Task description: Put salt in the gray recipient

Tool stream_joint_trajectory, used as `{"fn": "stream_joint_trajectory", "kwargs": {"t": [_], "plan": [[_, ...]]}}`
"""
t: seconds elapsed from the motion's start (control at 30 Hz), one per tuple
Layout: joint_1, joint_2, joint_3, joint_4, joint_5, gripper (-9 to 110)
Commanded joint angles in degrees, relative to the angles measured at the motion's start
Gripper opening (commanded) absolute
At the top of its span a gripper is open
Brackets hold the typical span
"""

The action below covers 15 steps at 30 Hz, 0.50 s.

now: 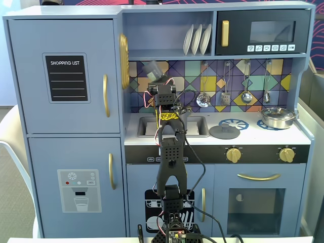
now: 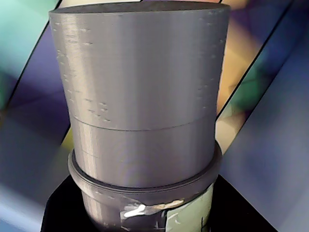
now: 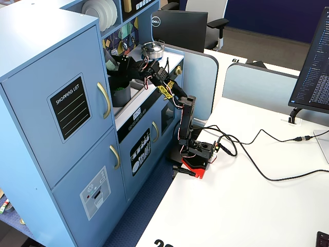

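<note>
My gripper (image 1: 156, 81) is shut on the salt shaker (image 1: 154, 69), a grey ribbed cylinder. It holds the shaker tilted up and to the left in front of the tiled backsplash, above the sink (image 1: 147, 126). In the wrist view the shaker (image 2: 140, 96) fills the frame, and the gripper (image 2: 145, 215) clamps its lower end between black jaws. In the side fixed view the gripper (image 3: 114, 60) is over the sink, and a dark grey cylindrical container (image 3: 122, 96) stands below it. A shiny metal pot (image 1: 277, 117) sits on the right burner.
A flat grey lid (image 1: 224, 132) lies on the left burner. Utensils (image 1: 246, 96) hang on the backsplash and plates (image 1: 197, 39) stand on the shelf above. The fridge door handle (image 1: 106, 96) is left of the gripper. Cables (image 3: 247, 154) run across the white desk.
</note>
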<state>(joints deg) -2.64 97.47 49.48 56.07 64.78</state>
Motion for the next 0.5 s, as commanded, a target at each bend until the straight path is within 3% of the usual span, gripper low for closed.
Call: {"fn": "stream_joint_trajectory", "kwargs": {"t": [0.0,0.03,0.1,0.33,0.4,0.47], "plan": [[-1.93,6.68,8.44,-19.51,-2.11,0],[-2.9,8.61,12.22,-26.54,-3.96,0],[-3.87,8.7,12.48,-28.92,-4.22,0],[-0.97,0.79,-2.2,2.37,2.2,0],[-1.05,1.93,0.44,1.76,2.46,0],[-1.23,5.89,7.91,-7.03,0.62,0]]}}
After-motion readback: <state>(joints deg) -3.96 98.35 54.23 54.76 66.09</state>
